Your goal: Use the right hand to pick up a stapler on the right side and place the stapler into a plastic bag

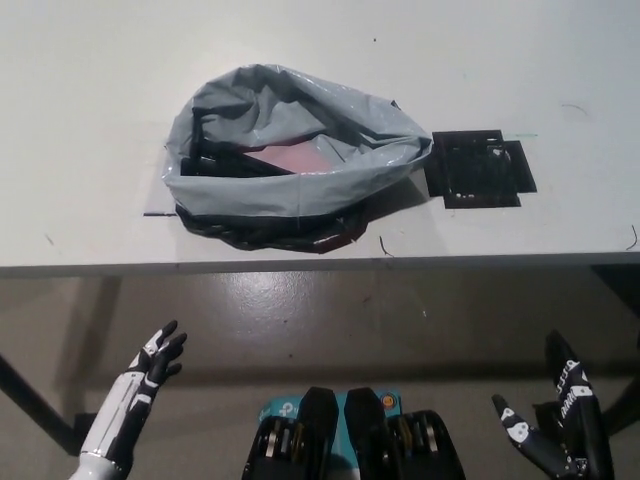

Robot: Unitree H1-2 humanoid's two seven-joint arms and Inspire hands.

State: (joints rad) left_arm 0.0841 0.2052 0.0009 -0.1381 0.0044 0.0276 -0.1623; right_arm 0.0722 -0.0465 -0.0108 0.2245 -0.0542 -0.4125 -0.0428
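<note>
The plastic bag [290, 190] is laid open near the front edge of the worktop [80, 100]; a dark object [215, 160] inside may be the stapler. The right hand [555, 430] and left hand [155, 355] are held released below that edge.

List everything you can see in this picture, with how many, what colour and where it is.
table: one, white, fills the upper half of the view
plastic bag: one, grey with a black underside, on the table at the middle, mouth open
pink item: one, pinkish, inside the bag
dark shape: one, black, inside the bag at its left; cannot tell what it is
black patch: one, black, squarish, flat on the table just right of the bag
floor: grey-brown, shiny, below the table edge
left robot hand: one, white with black fingers, lower left, below the table edge, open and empty
right robot hand: one, black, lower right corner, open and empty
</note>
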